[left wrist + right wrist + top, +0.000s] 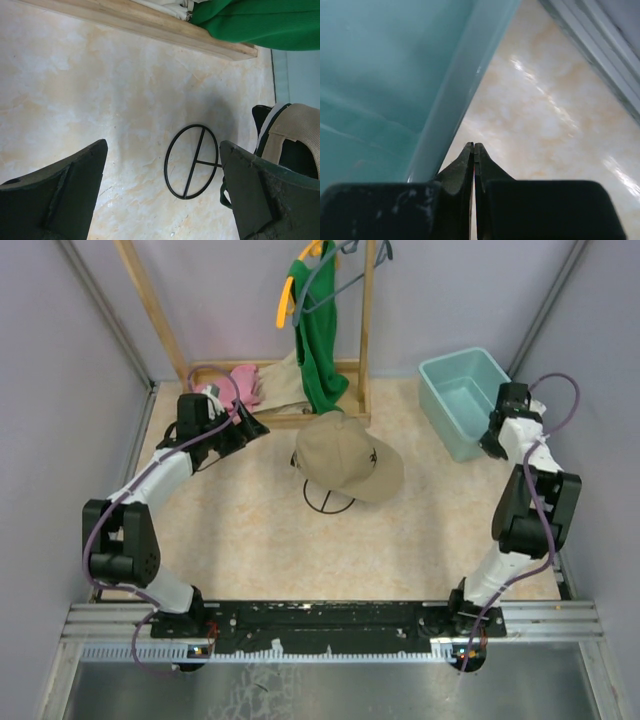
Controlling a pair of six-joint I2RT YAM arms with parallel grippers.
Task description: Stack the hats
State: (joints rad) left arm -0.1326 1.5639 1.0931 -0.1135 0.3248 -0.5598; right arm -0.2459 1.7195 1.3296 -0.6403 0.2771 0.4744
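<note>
My left claw (pixel 164 150) is spread wide and holds nothing. It hangs over the far left part of the table (pixel 230 530), just near of the wooden rack (pixel 362 330). My right claw (pixel 474 150) is pressed tight together with nothing in it. It sits just beside the near wall of the blue bin (pixel 462 400), and I cannot tell if it touches that wall.

The tan hat (pixel 345 455) is in the middle of the table, on top of a black wire stand (pixel 194 162). Its brim points to the near right. From my left claw I see the back strap of the hat, with a white edge and a black part beside it. I cannot count how many hats are under the tan one.

There is open floor on the near side of the hat, between my two arms. There is also bare table between my left claw and the hat. The far side is tight, because the bottom board of the rack runs close to the hat. A wall stands on the left and another on the right. The right wall is close to my right arm.

I count one hat on top, one stand, one rack and one bin. One green shirt (pixel 320 340) hangs on one orange hanger (pixel 285 300). One pink cloth (pixel 243 383) lies at the left foot of the rack.
</note>
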